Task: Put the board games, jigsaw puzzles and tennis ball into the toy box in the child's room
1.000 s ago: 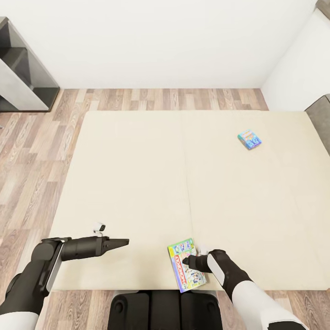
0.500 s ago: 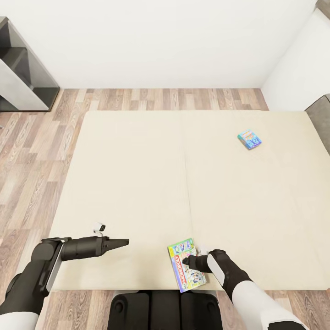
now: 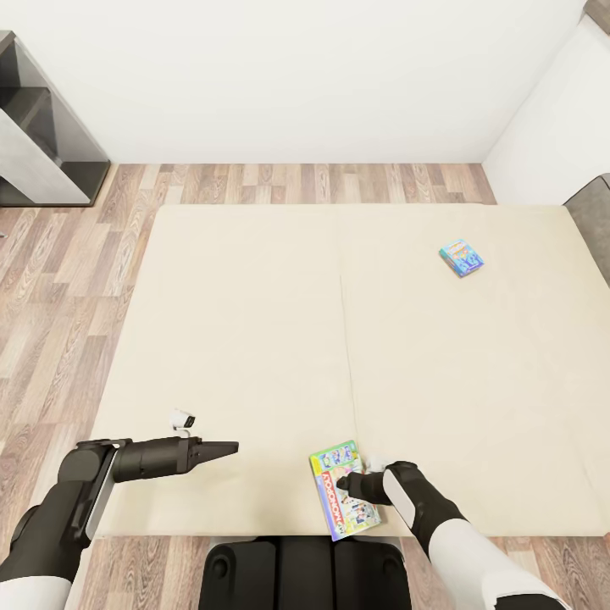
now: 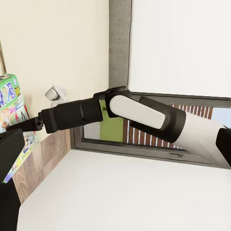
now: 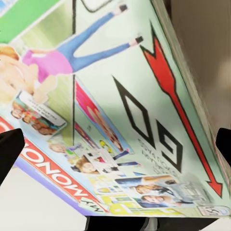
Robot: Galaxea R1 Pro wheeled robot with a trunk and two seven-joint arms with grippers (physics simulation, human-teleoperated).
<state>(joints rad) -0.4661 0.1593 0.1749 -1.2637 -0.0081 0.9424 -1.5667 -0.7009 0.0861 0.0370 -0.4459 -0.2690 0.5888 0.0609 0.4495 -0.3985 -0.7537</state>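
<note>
Board game [image 3: 343, 489] at bed [image 3: 254, 339] edge, under right end effector [image 3: 343, 485]

Both arms forward, low.
Left gripper [image 3: 230, 446] level, pointing inward, fingers wide apart; right gripper [image 3: 343, 485] angled down, fingertips spread wide.

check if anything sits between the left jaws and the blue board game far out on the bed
Nothing visible does. The left gripper hovers over the near part of the bed, and only bare beige mattress lies between it and the blue board game. The other board game sits off that line, under the right gripper.
</note>
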